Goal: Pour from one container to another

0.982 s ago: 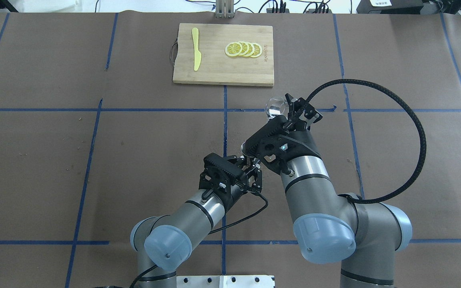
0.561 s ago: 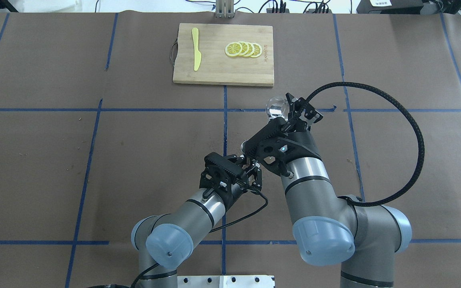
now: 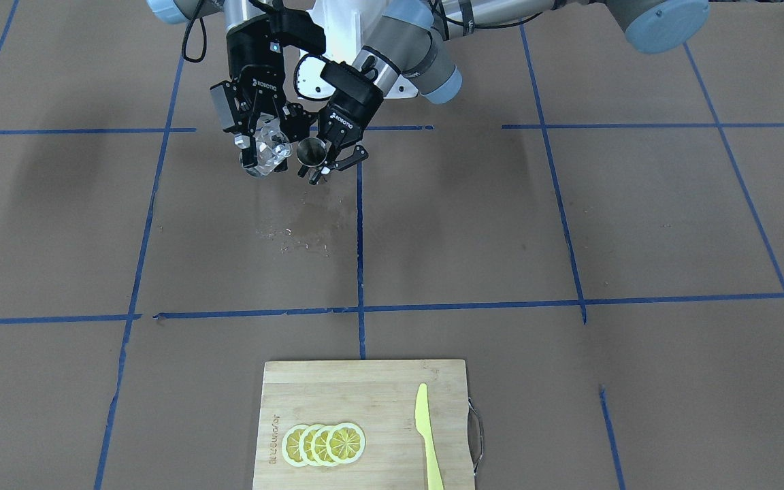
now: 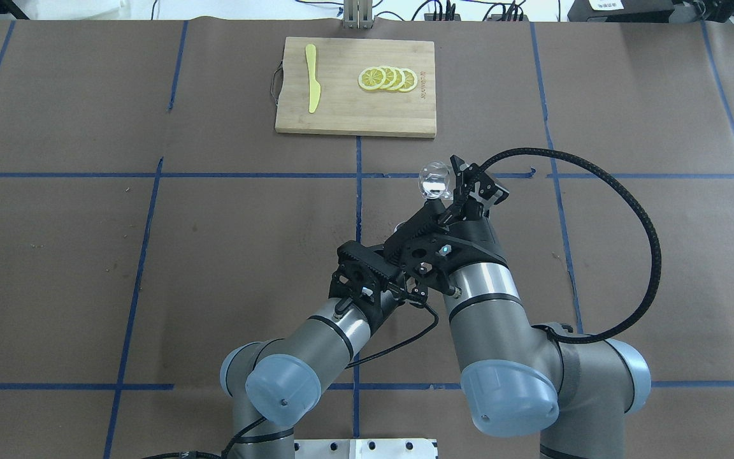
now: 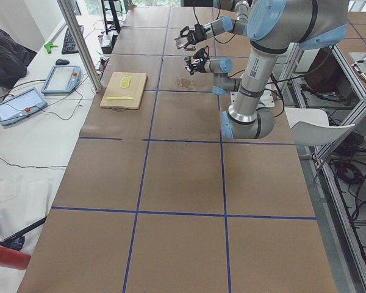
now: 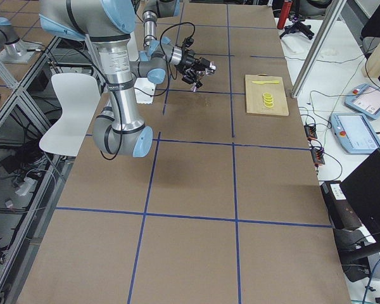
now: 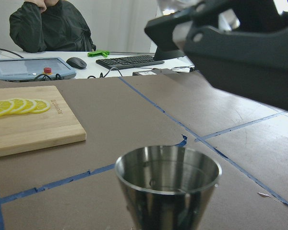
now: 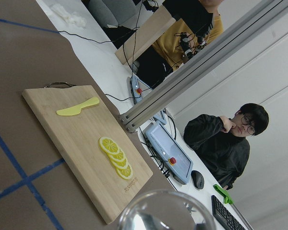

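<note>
My right gripper (image 3: pixel 264 151) is shut on the small clear glass tumbler (image 3: pixel 267 147) and holds it tilted above the table. Just beside it, my left gripper (image 3: pixel 317 167) is shut on the steel hourglass jigger (image 3: pixel 310 151), which stands upright with its mouth up. From overhead the tumbler (image 4: pixel 434 179) shows past the right wrist, and the jigger is hidden under that wrist. The jigger's open cone (image 7: pixel 168 184) fills the bottom of the left wrist view, with the right gripper's body above it. The tumbler's rim (image 8: pixel 165 211) sits at the bottom of the right wrist view.
A wet patch (image 3: pixel 303 224) darkens the brown paper below the grippers. At the far side a wooden cutting board (image 4: pixel 354 115) carries several lemon slices (image 4: pixel 387 79) and a yellow plastic knife (image 4: pixel 311 78). Operators sit beyond the table.
The left arm has moved right, bringing the jigger further under the right wrist. The right gripper has shifted slightly left and back with the tumbler.
</note>
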